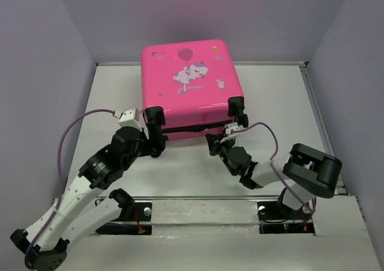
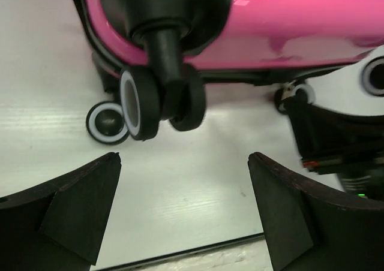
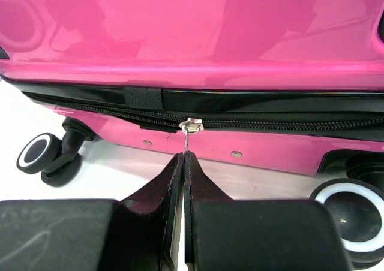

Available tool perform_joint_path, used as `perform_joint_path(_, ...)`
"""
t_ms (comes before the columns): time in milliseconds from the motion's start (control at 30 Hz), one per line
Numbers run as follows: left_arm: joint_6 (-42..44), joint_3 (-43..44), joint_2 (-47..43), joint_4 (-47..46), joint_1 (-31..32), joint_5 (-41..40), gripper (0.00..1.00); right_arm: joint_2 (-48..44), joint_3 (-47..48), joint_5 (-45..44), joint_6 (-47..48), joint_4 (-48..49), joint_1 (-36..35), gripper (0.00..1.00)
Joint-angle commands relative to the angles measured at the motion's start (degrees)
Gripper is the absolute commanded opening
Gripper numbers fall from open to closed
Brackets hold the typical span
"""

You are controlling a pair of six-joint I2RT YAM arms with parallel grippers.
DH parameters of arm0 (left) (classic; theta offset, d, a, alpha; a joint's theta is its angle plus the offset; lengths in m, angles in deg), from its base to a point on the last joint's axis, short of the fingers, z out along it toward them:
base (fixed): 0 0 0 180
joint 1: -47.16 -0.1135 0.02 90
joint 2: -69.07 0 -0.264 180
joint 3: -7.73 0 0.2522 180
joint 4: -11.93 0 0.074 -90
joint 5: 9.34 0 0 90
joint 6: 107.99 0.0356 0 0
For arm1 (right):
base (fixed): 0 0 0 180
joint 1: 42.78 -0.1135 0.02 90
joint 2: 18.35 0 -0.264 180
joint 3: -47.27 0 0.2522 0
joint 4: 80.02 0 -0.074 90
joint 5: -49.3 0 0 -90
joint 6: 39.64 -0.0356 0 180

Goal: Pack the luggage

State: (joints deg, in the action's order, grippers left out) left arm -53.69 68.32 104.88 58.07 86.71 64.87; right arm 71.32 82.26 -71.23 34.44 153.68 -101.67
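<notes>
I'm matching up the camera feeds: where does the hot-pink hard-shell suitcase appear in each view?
Top external: hot-pink hard-shell suitcase, upper centre, printed lid up.
Left wrist: suitcase along the top edge, beyond the open left gripper.
Right wrist: suitcase fills the upper half; right gripper shut on its silver zipper pull.
Shared landmark: the black white-rimmed wheels at its near end.

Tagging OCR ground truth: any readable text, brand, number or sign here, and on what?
None readable in any view.
luggage lid: picture print only, a cartoon animal and a balloon; the small marks around it are too small to tell.
zipper pull, pinched by the right gripper: no lettering visible.
</notes>
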Motion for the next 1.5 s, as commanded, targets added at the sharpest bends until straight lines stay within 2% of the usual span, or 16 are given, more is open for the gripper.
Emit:
perform_joint_path(0, -0.07, -0.42, 3.03, 0.67, 0.0, -0.74, 0.99, -1.34, 0.83, 4.42, -1.66, -0.4, -0.61, 0.07)
perform_joint_path(467, 1.16, -1.3, 9.8, -6.54, -0.26, -2.14, 0.99, -0.9, -0.23, 5.39, -2.01, 1.09, -0.61, 0.07)
perform_joint_path(600, 1.78, -1.21, 10.77, -7.86, -0.61, -2.14, 0.95, -1.42, -0.14, 5.65, -2.09, 0.3, -0.61, 0.07)
perform_joint_path(700, 2.04, -1.48, 11.3, -9.0, -0.79, -1.79, 0.85, -1.6, 0.12, 6.09, -2.09, -0.22, -0.61, 0.07)
perform_joint_path(767, 2.22, -1.56, 11.56, -10.49, -0.88, -1.44, 0.67, -1.78, 0.38, 6.18, -2.09, -0.84, -0.61, 0.07)
perform_joint_path(800, 2.3, -1.48, 11.56, -11.54, -0.88, -1.17, 0.46, -1.95, 0.47, 6.35, -2.01, -1.54, -0.61, 0.07)
perform_joint_path(867, 2.74, -1.22, 12.26, -12.51, -0.97, -0.56, 0.27, -2.22, 0.65, 6.61, -1.83, -2.07, -0.61, 0.07)
perform_joint_path(900, 2.74, -0.95, 12.7, -14.0, -0.97, 0.75, 0.13, -2.65, 0.65, 6.88, -1.74, -2.59, -0.61, 0.07)
perform_joint_path(933, 2.74, -0.95, 12.7, -14.01, -0.97, 1.63, 0.08, -2.92, 0.74, 6.88, -1.74, -2.77, -0.61, 0.07)
perform_joint_path(1033, 2.05, -0.6, 13.67, -18.92, -0.88, 4.97, 0.06, -3.71, 1.26, 8.63, -1.66, -3.91, -0.61, 0.07)
perform_joint_path(1133, 0.12, 0.45, 15.6, -25.42, -0.7, 12.68, 0.06, -4.41, 2.84, 11.97, -2.27, -5.23, -0.61, 0.07)
perform_joint_path(1200, -1.2, 1.86, 17.79, -30.61, 1.22, 15.08, 0.06, -4.24, 3.98, 13.82, -2.45, -5.67, -1.48, 0.07)
perform_joint_path(1333, -3.93, 5.55, 22.1, -37.64, 7.36, 15.09, 0.06, -2.75, 7.33, 15.58, -2.36, -7.17, -4.03, 0.07)
perform_joint_path(1467, -9.64, 5.03, 23.87, -51.34, 10.98, 15.53, 0.06, -0.11, 8.73, 18.57, -4.03, -4.19, -5.09, 0.07)
